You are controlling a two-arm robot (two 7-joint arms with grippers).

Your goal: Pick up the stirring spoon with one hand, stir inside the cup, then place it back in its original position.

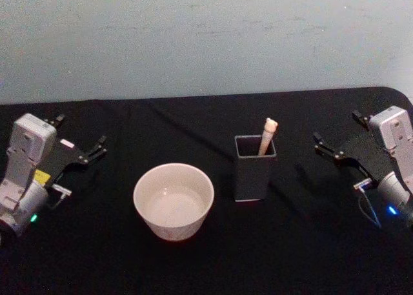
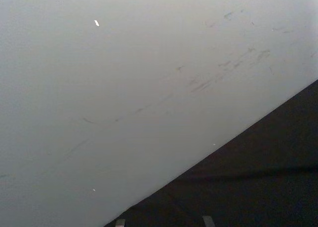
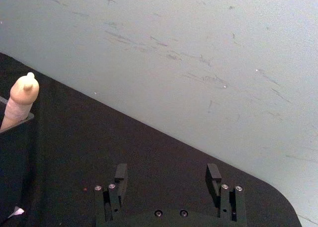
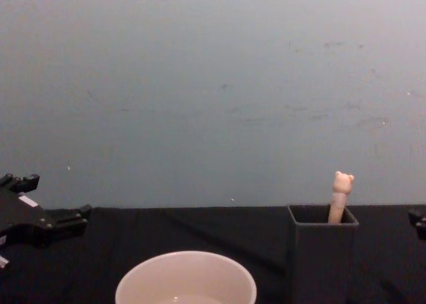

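- There is the dark grey holder point(image 1: 253, 175), upright on the black surface point(image 1: 213, 263). The stirring spoon point(image 1: 268, 135) stands inside it, leaning into the far right corner (only the beige handle and its little bear head clear the rim; the bowl is hidden inside).
- The cup point(image 1: 169, 228) sits near the holder's left side and a touch closer to the robot. It is mouth up and not touching the holder (whether anything is in it, I cannot tell).
- The left claw point(image 1: 82, 130) is well out to the left of the holder, beyond the cup, with its fingers spread wide and nothing between them.
- The right claw point(image 1: 335, 126) is off to the right of the holder, well apart from it, its fingers parted and empty too; the right wrist view shows the gap plainly.
- Behind the holder, a pale scuffed wall point(image 1: 206, 37) meets the far edge of the surface.
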